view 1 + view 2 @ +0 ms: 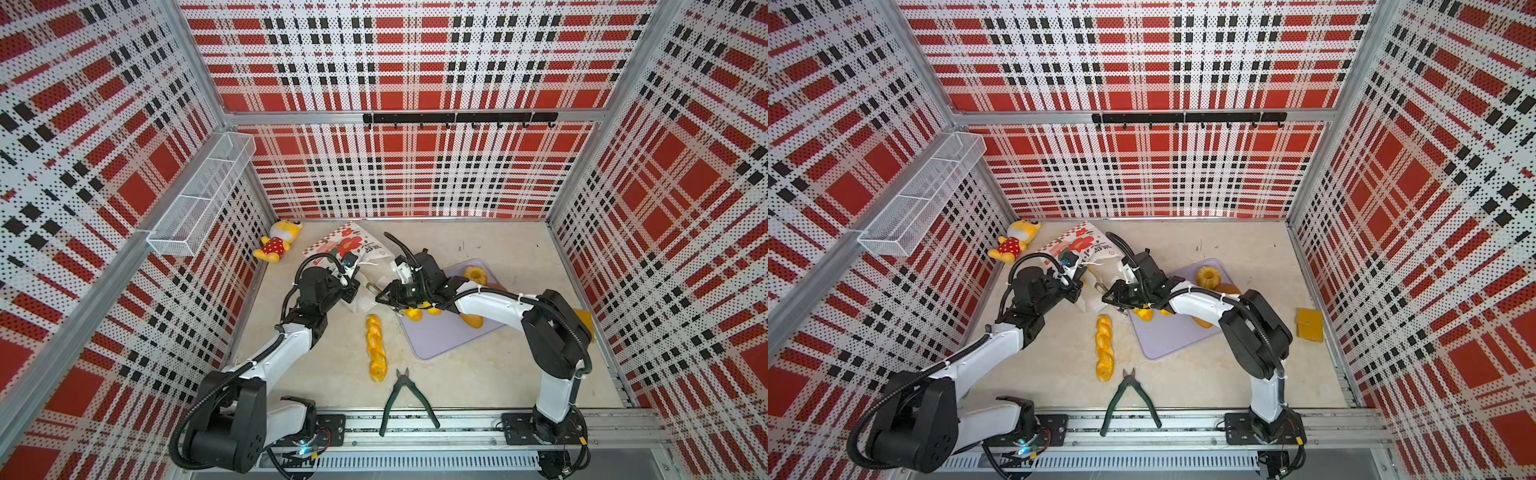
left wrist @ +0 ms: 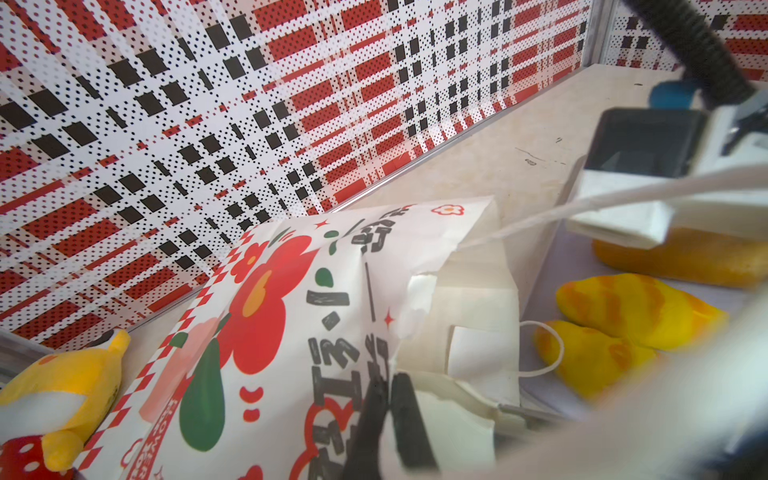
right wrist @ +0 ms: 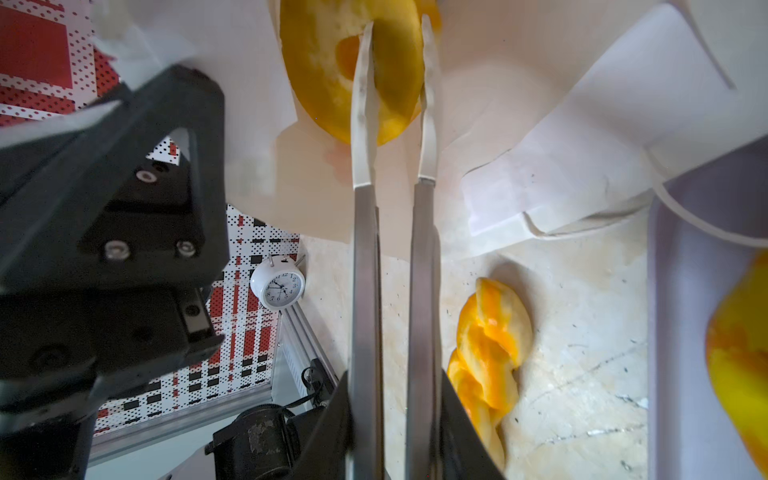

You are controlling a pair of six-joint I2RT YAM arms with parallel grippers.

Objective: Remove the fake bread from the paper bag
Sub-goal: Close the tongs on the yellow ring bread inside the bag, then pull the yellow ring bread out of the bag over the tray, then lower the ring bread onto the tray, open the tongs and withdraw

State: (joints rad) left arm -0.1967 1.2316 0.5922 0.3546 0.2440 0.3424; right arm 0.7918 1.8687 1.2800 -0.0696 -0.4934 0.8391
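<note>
As tongs [image 3: 365,291] pinch ring bread [image 3: 316,95], bag [image 2: 266,316] script unreadable

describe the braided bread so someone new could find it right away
On the beige table, look at the front middle. The braided loaf lies there alone, left of the lilac tray, just beyond the green pliers. It is the only long twisted bread, and off the tray.

Red-flowered white paper bag [image 1: 345,245], golden-yellow braid [image 1: 376,347]
</note>
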